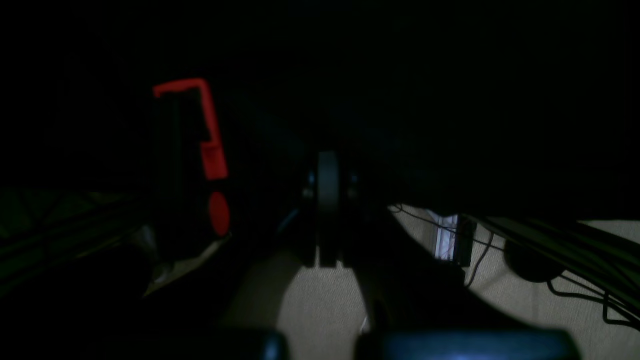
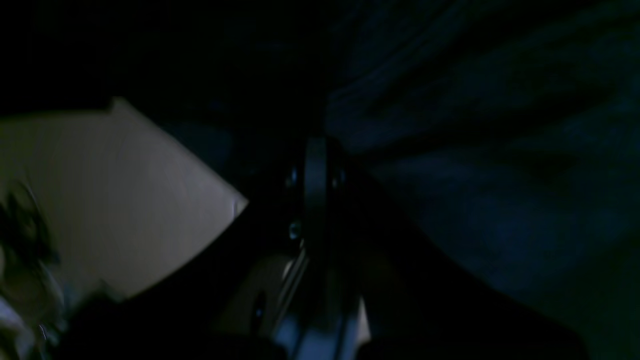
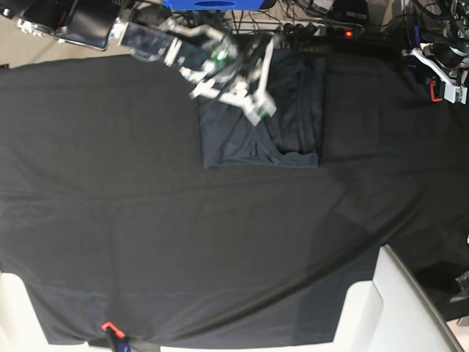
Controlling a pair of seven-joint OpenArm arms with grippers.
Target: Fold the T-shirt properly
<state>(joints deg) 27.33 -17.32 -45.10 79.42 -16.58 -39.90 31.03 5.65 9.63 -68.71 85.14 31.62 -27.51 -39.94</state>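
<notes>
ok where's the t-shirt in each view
Base: T-shirt folded at top centre on the black table cloth, under the right gripper.
Right wrist: bluish folds, right half.
Left wrist: not visible; too dark.
Shared landmark: the right gripper.

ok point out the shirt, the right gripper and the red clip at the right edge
shirt (image 3: pixel 234 139), base view, bare lower left panel
right gripper (image 3: pixel 258 103), base view, between its fingertips over the shirt
red clip (image 3: pixel 434 91), base view, its red body at the table edge
</notes>
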